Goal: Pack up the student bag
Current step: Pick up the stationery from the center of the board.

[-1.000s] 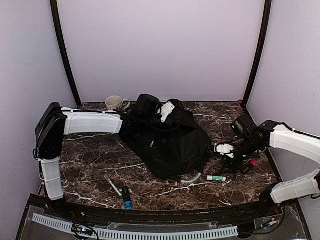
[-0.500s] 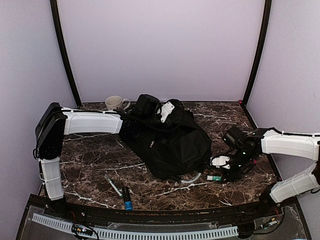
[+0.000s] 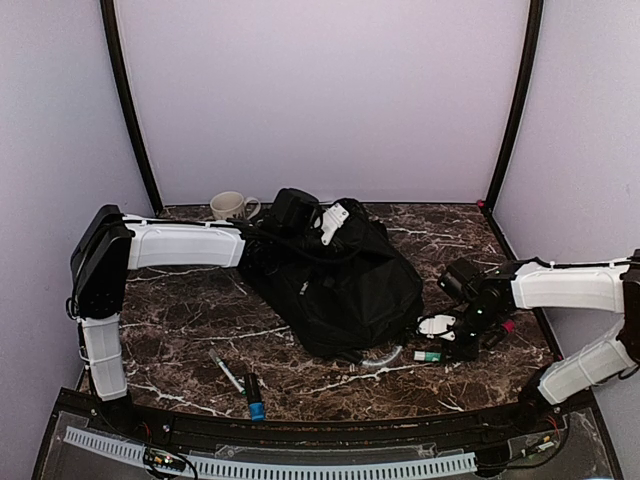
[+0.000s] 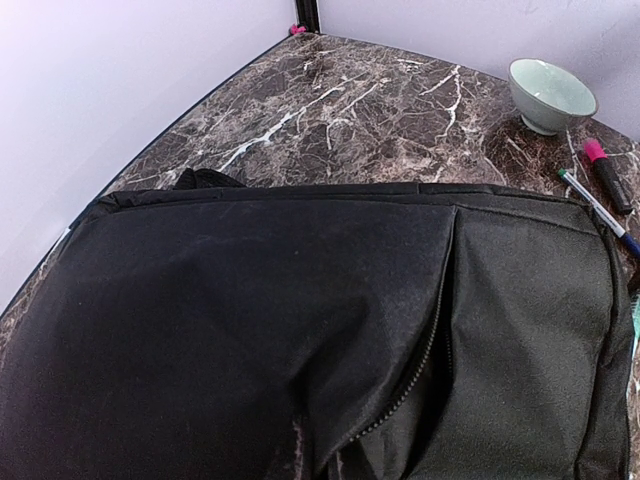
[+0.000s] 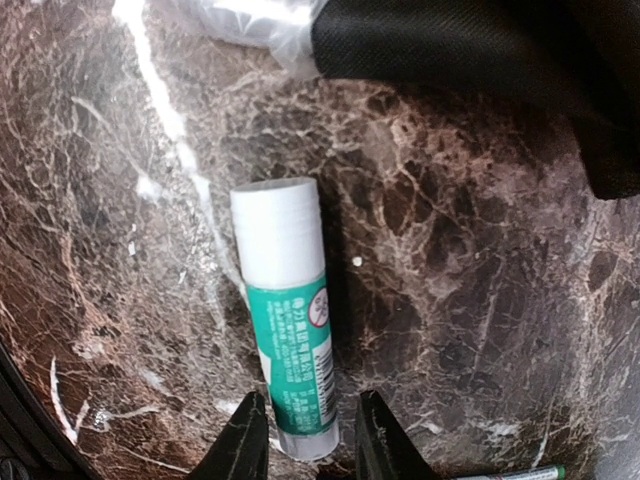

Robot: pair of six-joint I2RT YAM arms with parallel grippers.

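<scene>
Top external: student bag [image 3: 340, 285] on dark marble table [image 3: 180, 320], pale lilac walls [image 3: 320, 100].

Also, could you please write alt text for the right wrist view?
A green and white glue stick lies on the dark marble table, its lower end between the open fingertips of the right gripper. The edge of the black backpack crosses the top right corner.

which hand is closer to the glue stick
Right. The right hand straddles one end of the glue stick; the left hand is far off, atop the student bag.
</scene>
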